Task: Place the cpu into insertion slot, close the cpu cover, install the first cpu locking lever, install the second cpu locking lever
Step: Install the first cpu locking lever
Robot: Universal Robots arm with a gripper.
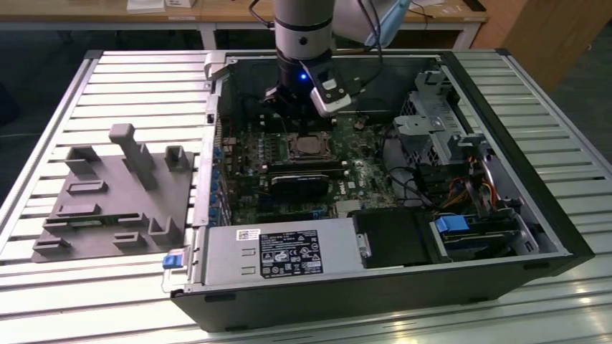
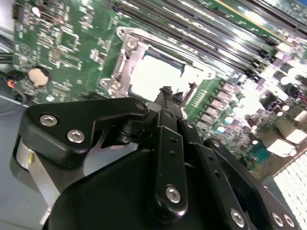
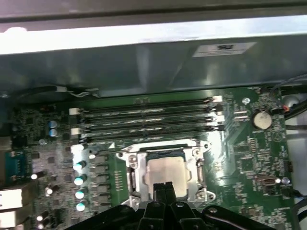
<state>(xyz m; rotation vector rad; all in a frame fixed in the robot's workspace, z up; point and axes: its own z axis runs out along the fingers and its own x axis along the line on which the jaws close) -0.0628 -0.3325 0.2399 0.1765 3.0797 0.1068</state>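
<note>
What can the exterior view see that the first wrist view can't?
The exterior view takes in the whole computer case, the arm, the power supply and a grey plate beside the case. The first wrist view brings out the long memory slots, a round coin battery and the fingers closed together. Both show the cpu on the green motherboard.

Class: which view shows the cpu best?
The first wrist view: the cpu faces the camera nearly square-on. The second wrist view shows it at a slant; the exterior view, from far off.
</note>
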